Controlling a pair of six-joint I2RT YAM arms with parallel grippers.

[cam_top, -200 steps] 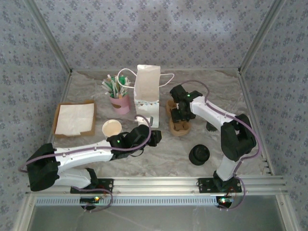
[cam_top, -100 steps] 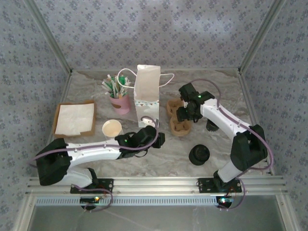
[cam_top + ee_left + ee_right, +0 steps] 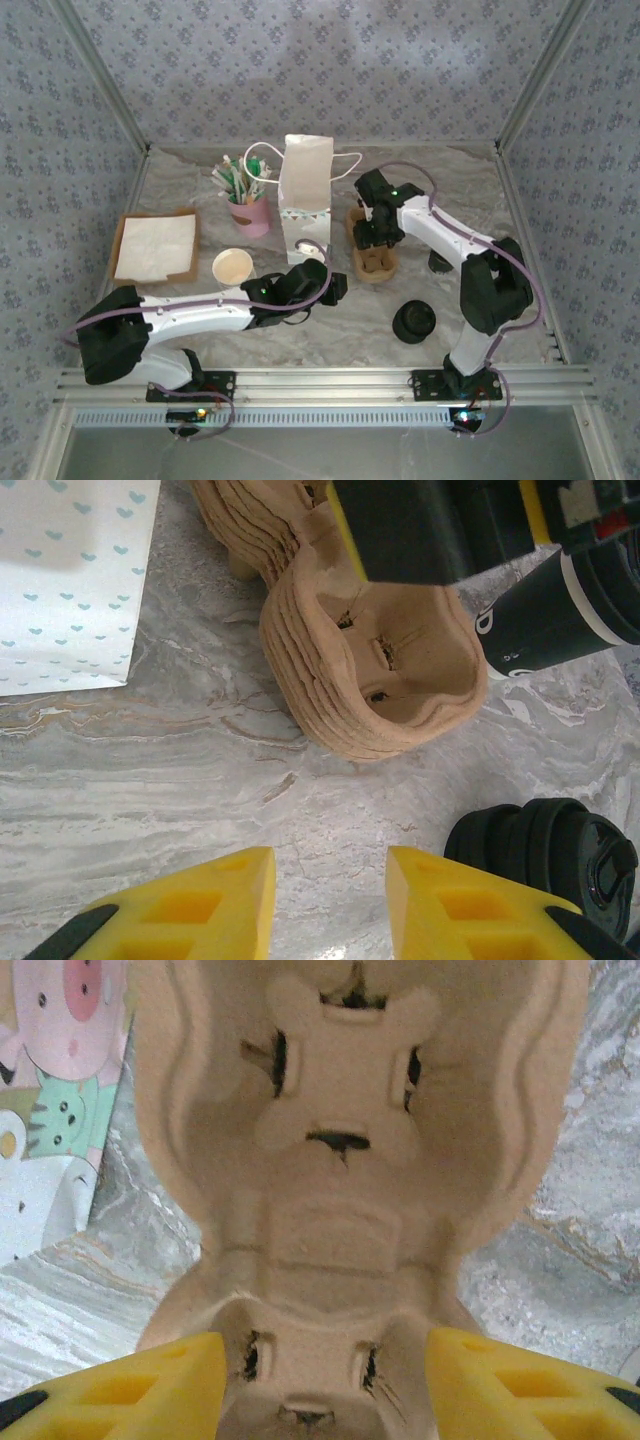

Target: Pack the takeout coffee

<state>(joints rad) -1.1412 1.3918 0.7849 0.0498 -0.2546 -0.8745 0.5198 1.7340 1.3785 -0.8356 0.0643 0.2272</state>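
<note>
Top external: cup (image 3: 233, 267) is seen empty; sticks (image 3: 240, 180) are held in pink cup (image 3: 249, 217). Left gripper (image 3: 330, 880) is open, empty; right gripper (image 3: 325, 1380) is set astride carriers (image 3: 340, 1160), grip cannot be told.

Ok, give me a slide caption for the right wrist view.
Right claw straddling a brown pulp cup carrier beside a cartoon-print bag.

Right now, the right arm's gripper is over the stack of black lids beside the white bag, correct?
No. The right gripper is over the stack of brown cup carriers beside the white bag, its fingers either side of it; the right wrist view shows this.
</note>
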